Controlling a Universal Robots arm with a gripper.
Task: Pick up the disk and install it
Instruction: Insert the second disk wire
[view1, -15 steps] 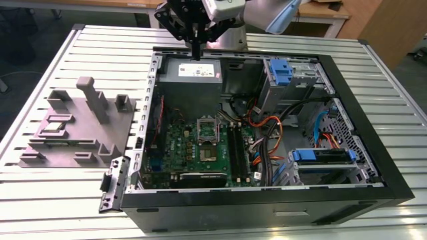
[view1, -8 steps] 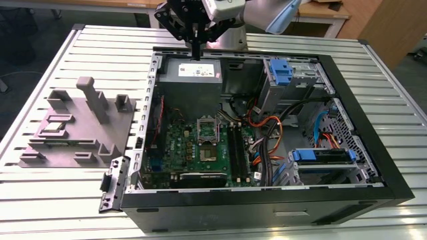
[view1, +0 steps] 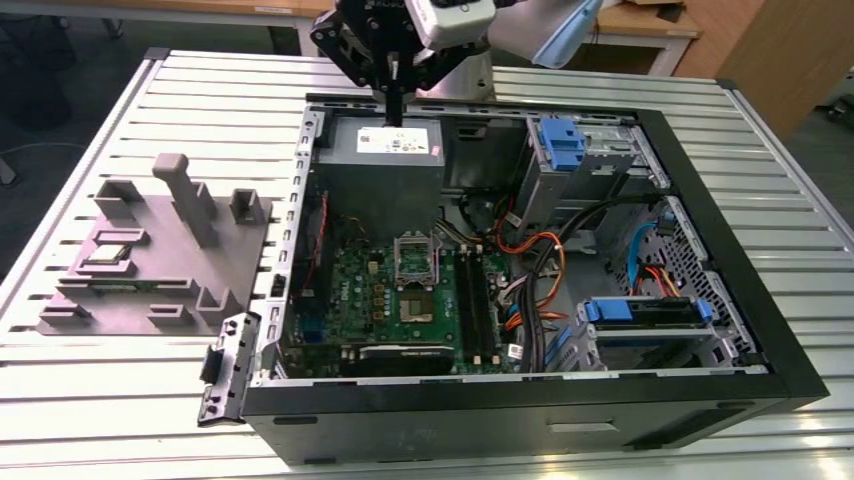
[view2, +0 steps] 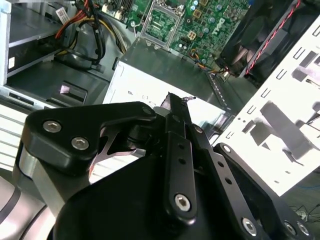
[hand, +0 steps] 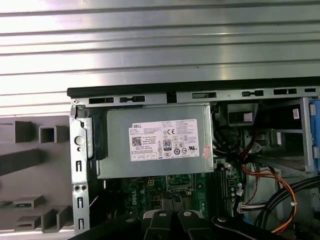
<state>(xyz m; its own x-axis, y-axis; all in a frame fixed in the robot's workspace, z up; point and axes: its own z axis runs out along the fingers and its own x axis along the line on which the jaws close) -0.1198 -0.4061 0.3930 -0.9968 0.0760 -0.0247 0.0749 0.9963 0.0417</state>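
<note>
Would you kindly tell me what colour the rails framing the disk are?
Blue; the disk sits low in the case, best seen in the exterior view.

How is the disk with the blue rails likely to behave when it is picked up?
The disk looks like a flat, boxy slab, so it is probably stiff and heavy for its size. Its blue plastic rails may flex a little under a squeeze. Standing on edge in its bay, it should not roll.
</note>
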